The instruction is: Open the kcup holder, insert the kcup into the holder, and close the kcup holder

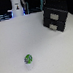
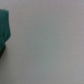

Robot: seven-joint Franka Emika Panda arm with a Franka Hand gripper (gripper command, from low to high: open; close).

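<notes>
Green-topped kcup (image 1: 28, 59) on white table (image 1: 15, 44), well apart from black kcup holder (image 1: 55, 17); hand state: cannot tell.

a slim white bottle-shaped post (image 1: 16, 7) stands at the white table's (image 1: 24, 38) far edge.

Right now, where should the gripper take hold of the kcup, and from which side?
Come from above and close on the pale sides of the kcup. It sits alone on the white table, green top up, nothing crowding it. The gripper itself is only partly in view.
</notes>
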